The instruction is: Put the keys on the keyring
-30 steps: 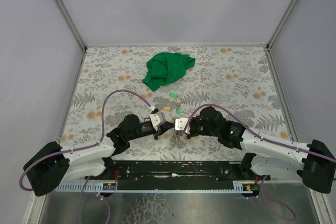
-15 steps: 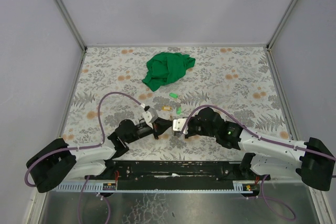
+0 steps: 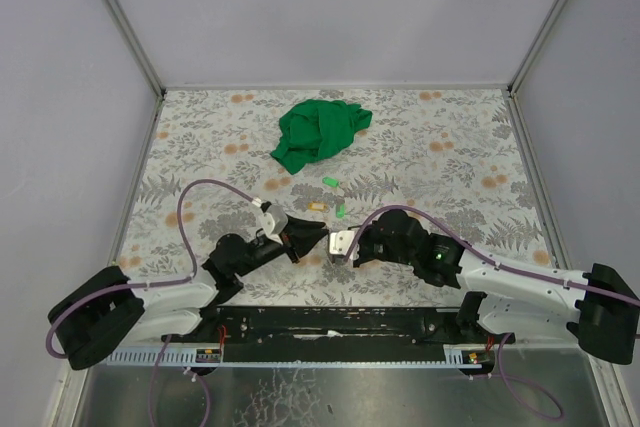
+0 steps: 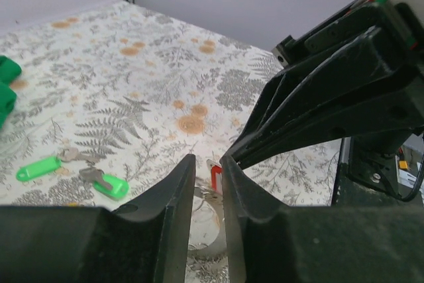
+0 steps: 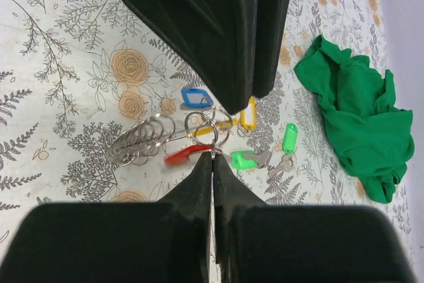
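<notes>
Left pincer [image 3: 318, 234], right pincer [image 3: 338, 244] raised, tips close

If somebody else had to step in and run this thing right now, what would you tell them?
Left gripper: open only a slit, nothing in it, tip to tip with the right one.
Right gripper: pinched shut on the keyring, well above the table.
The red-tagged key is just beside that keyring. The blue-tagged key, yellow-tagged key and two green-tagged keys lie close by.
Done: no key is clearly threaded yet.
Left: get every key onto the keyring.
</notes>
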Available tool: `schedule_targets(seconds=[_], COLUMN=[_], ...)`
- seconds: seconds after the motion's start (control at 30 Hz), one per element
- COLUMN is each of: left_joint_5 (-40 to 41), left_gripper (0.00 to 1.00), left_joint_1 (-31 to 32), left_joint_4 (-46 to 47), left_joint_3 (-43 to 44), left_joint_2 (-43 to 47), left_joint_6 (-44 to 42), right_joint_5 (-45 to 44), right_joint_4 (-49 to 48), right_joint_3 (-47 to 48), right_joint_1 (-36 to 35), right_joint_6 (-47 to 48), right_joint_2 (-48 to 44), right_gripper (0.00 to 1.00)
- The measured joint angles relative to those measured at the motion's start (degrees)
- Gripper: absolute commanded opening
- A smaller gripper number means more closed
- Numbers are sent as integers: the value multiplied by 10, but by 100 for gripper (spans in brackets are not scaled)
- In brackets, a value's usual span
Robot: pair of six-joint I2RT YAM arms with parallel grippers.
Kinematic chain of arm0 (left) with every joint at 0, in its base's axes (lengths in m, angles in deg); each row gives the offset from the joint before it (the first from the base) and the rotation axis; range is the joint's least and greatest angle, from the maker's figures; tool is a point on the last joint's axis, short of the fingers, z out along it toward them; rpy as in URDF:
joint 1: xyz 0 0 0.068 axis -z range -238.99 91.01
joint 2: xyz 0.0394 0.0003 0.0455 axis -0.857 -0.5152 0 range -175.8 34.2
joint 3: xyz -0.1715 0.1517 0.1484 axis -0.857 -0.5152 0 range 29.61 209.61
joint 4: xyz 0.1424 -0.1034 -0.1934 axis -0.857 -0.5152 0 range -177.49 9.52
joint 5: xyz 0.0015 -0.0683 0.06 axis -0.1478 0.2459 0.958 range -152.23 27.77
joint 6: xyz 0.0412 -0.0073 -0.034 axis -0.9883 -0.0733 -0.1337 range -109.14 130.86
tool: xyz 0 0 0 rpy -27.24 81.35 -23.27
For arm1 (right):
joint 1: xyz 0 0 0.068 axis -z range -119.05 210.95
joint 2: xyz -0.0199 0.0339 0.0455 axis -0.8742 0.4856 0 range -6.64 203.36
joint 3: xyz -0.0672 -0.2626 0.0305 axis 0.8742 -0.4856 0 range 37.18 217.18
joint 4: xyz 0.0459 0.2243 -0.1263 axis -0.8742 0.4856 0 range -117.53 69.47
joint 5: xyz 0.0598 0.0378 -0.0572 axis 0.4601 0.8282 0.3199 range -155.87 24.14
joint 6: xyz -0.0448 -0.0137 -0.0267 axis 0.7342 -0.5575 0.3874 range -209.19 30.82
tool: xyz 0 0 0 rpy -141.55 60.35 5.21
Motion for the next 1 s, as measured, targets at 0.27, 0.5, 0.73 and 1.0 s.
schedule_targets(seconds=[0.27, 0.5, 0.73, 1.0], left_joint_5=[-16, -82, -117, -118], left_gripper=[32, 37, 35, 31], left_joint_1=[-1, -5, -5, -5], left_joint_4=[-109, -213, -254, -308], left_joint_3=[11, 56, 94, 116], left_joint_2=[83, 88, 51, 41], left_joint_6=[-66, -129, -132, -121], right_joint_5=[-13, -14, -14, -14], right_joint_4=[14, 21, 30, 30], right_joint_3=[0, 2, 3, 3], right_joint_1=[0, 0, -1, -3], right_joint_6=[13, 19, 21, 22], right_joint_2=[-7, -7, -7, -7], right_gripper=[0, 0, 0, 0])
